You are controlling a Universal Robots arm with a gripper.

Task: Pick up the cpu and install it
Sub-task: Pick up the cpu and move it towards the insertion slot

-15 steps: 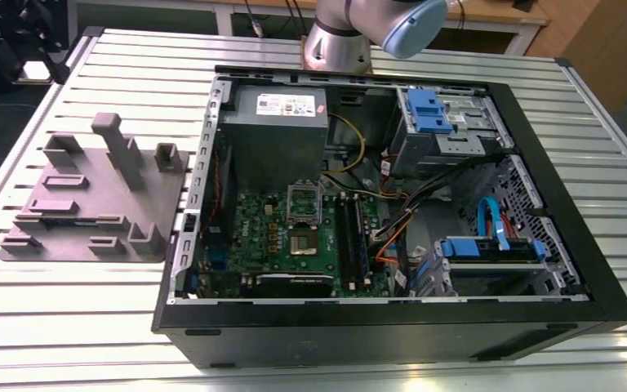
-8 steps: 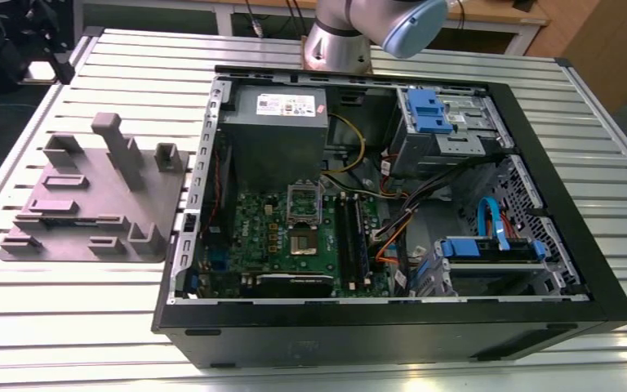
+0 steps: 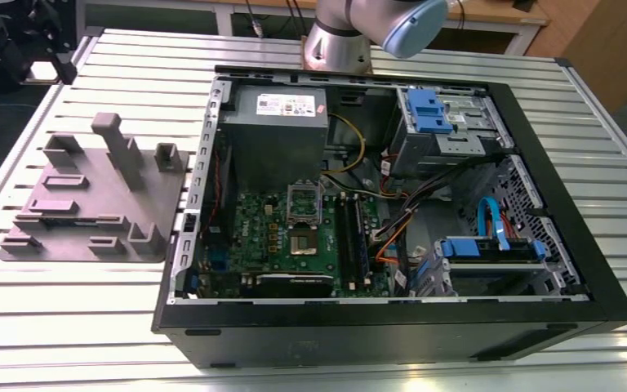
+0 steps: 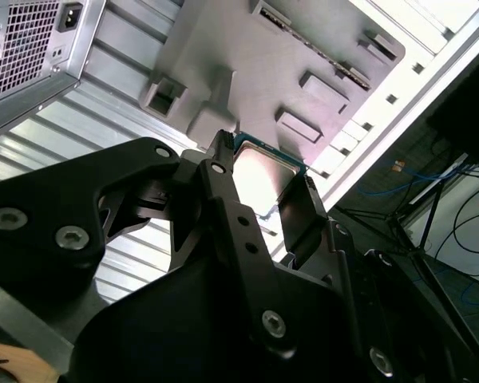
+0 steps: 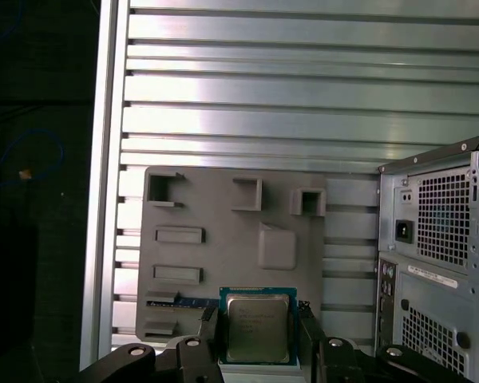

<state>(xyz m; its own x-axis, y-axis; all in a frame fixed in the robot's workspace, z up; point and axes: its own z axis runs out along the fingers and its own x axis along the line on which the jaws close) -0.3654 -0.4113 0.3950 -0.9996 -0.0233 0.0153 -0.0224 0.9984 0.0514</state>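
First wrist view: claw (image 5: 257, 316) closed on the cpu (image 5: 257, 329), pinching two opposite edges
Looks light and stiff but probably fragile and slippery on top, so edges only

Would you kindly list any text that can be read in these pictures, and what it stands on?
Only NVIDIA, on the edge of the black card in the case, and DELL, on the green motherboard, can be read.
Print on the cpu top: too faint.
Label on the power supply: too small.
Sticker on the rear of the case: blurred.
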